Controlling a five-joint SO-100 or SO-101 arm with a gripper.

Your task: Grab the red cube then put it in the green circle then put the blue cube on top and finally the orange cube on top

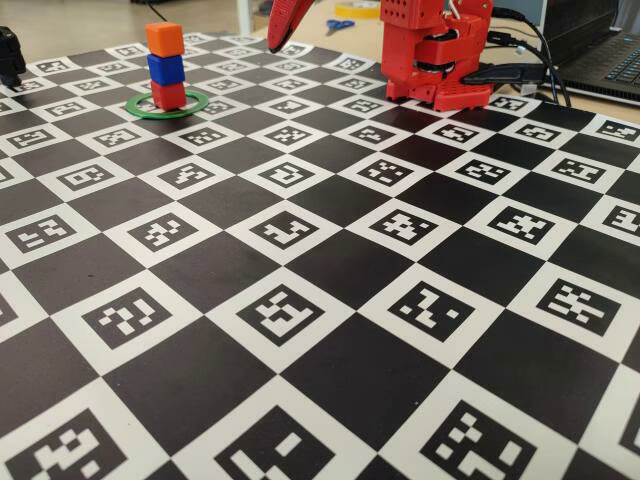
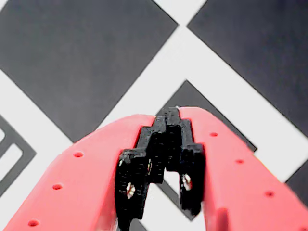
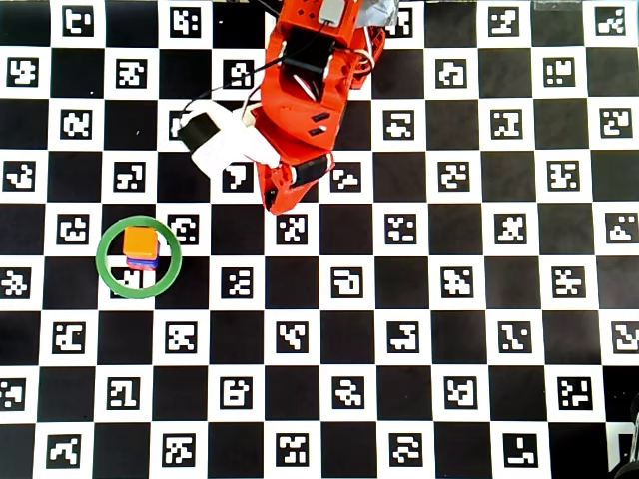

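Red cube is being kept inside the green circle at the far left of the fixed view, with the blue cube stacked on it and the orange cube stacked on top. Farther right, well apart, the gripper is being held closed and empty above the checkered board.

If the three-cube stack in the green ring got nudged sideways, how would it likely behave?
Probably tippy: the orange cube sits on the blue cube, which sits on the red cube, one cube wide and slightly offset. The top cube would likely slide off first. The thin green circle looks too flat to brace it.
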